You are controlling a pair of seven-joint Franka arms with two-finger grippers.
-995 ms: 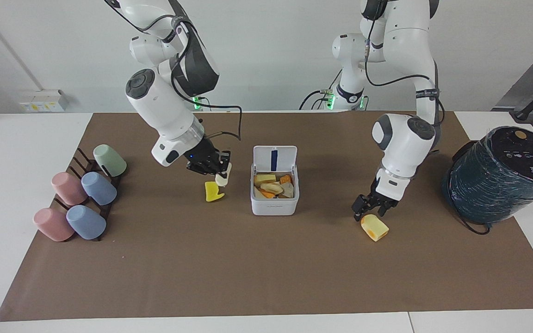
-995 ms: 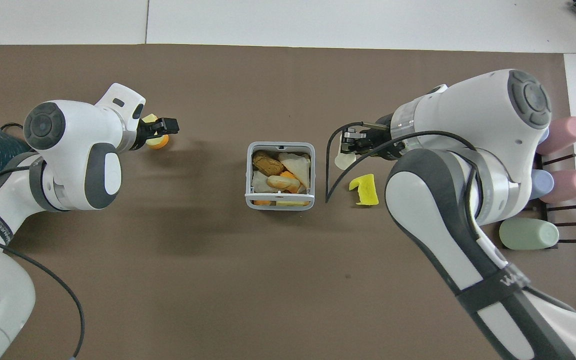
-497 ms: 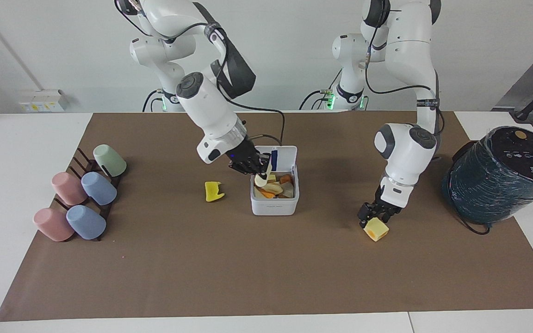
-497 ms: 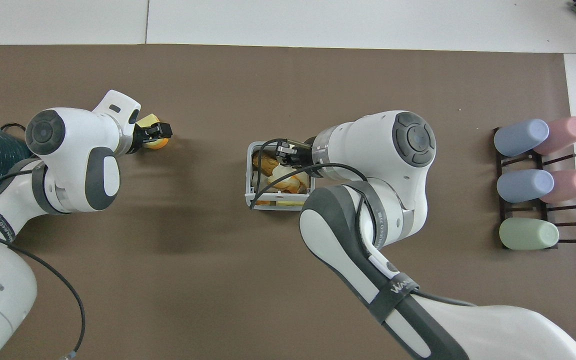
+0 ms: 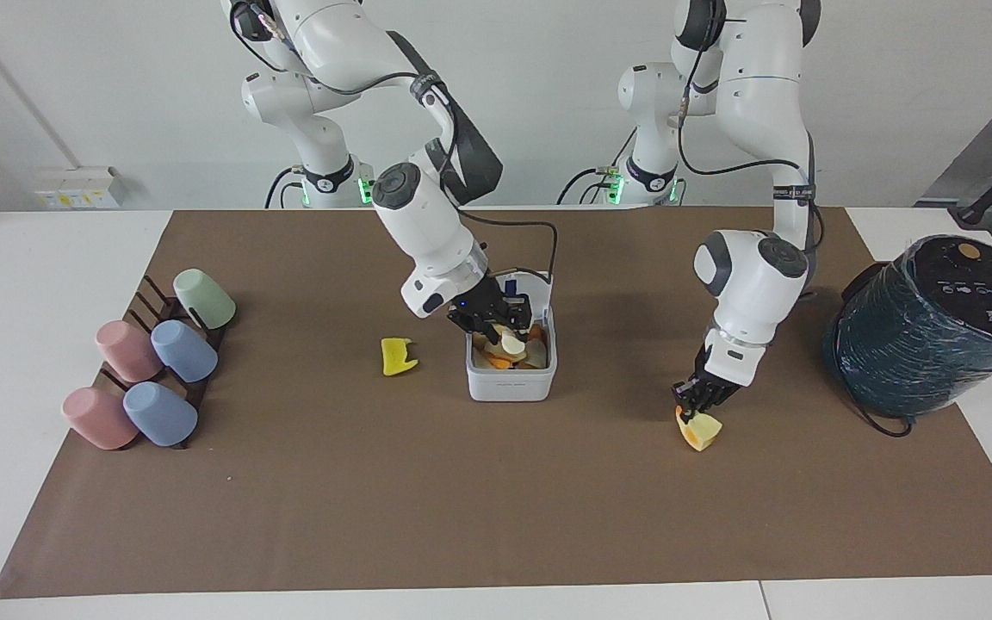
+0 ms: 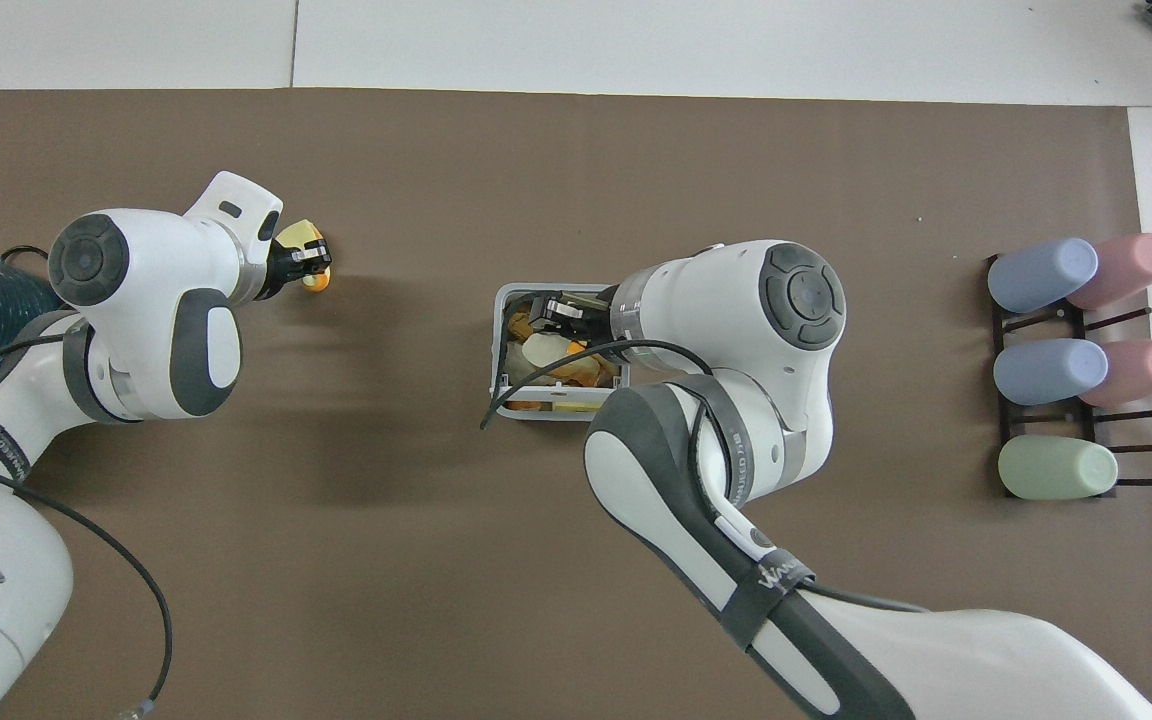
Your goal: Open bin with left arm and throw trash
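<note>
The white bin [image 5: 511, 381] stands mid-table with its lid [image 5: 541, 282] up, filled with toy food scraps. My right gripper [image 5: 500, 322] hangs open just over the bin [image 6: 499, 395], and the pale cream lump [image 5: 512, 344] lies on the scraps under its fingers. The bright yellow jagged piece [image 5: 397, 356] rests on the mat beside the bin, toward the right arm's end; the right arm hides it in the overhead view. My left gripper [image 5: 696, 398] is down at the mat, shut on the top of the yellow-orange bread-like chunk [image 5: 700, 430], also seen from overhead [image 6: 298, 232].
Several pastel cups [image 5: 151, 362] lie on a dark rack at the right arm's end of the table. A big dark-teal wrapped cylinder [image 5: 926, 327] stands at the left arm's end. A brown mat [image 5: 461, 499] covers the table.
My right gripper carried the cream lump from beside the yellow piece to the bin and opened, dropping it in. My left gripper sank onto the bread-like chunk and closed on it.
</note>
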